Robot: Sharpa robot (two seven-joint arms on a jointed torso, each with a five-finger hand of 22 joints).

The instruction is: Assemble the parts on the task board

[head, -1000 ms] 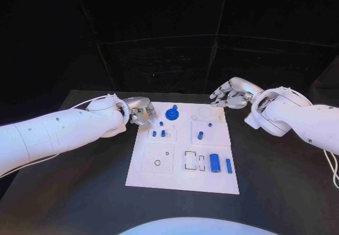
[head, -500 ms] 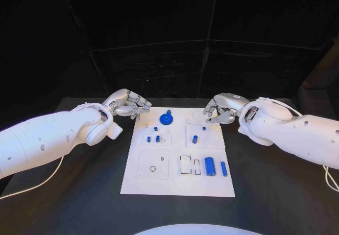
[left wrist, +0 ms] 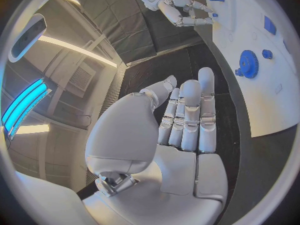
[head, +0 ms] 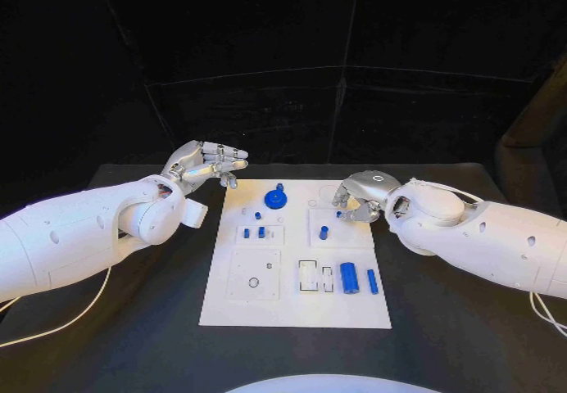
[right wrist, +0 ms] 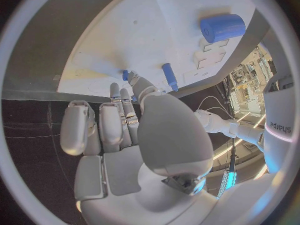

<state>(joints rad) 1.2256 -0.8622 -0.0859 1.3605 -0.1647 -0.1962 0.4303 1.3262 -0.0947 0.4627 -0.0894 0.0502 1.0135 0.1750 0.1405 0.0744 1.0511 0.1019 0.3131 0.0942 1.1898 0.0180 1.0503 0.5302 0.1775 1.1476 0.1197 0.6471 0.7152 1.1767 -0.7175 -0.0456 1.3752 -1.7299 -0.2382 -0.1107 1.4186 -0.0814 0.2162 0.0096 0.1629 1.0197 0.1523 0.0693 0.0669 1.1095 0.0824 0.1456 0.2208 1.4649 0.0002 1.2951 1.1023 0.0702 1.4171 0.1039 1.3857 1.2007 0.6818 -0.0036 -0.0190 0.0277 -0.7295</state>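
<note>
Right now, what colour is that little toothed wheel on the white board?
Blue. The toothed wheel shows best in the left wrist view.

Task board (head: 297, 278): matt white plate. Parts (head: 350, 277): smooth blue plastic. Table (head: 460, 303): matt black. Both hands: glossy silver metal look.

The table (head: 473, 327) is black, and so is the backdrop behind it. On it lies the white task board (head: 296, 307), marked with thin dark outlines of rectangles and a small ring. Toward twelve o'clock on the board sits a bright blue gear (head: 275, 199). Near the middle stand small blue pegs (head: 253, 232) and one more blue peg (head: 324, 232). Toward five o'clock lie a thick blue cylinder (head: 349, 277) and a thinner blue rod (head: 372, 282). Both arms are glossy white; the left hand (head: 210, 165) and the right hand (head: 355, 199) are silver-grey metal.
</note>
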